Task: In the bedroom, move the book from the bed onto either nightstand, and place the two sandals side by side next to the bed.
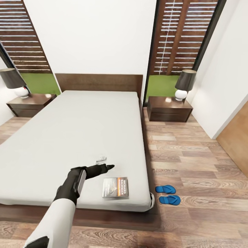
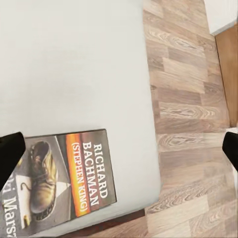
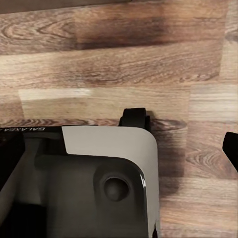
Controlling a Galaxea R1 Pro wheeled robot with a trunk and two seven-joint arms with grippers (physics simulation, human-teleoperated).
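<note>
- Head view: the bed (image 1: 69,137) stands against the far wall of the bedroom, with a nightstand (image 1: 169,109) at its far right and another nightstand (image 1: 30,104) at its far left, each bearing a lamp (image 1: 185,84). The book (image 1: 115,187) lies flat on the mattress near the bed's near right corner. The left gripper (image 1: 103,168) hangs over the mattress just left of and beyond the book. The two sandals (image 1: 167,194) lie side by side on the wood floor (image 1: 199,179) just right of the bed's near corner.
- Left wrist view: the left gripper's fingertips (image 2: 11,148) stand wide apart, nothing between them; the book sits below, by the mattress edge.
- Right wrist view: the right gripper's fingers (image 3: 231,146) are spread apart above the floor, beside the robot's grey base (image 3: 99,178).
</note>
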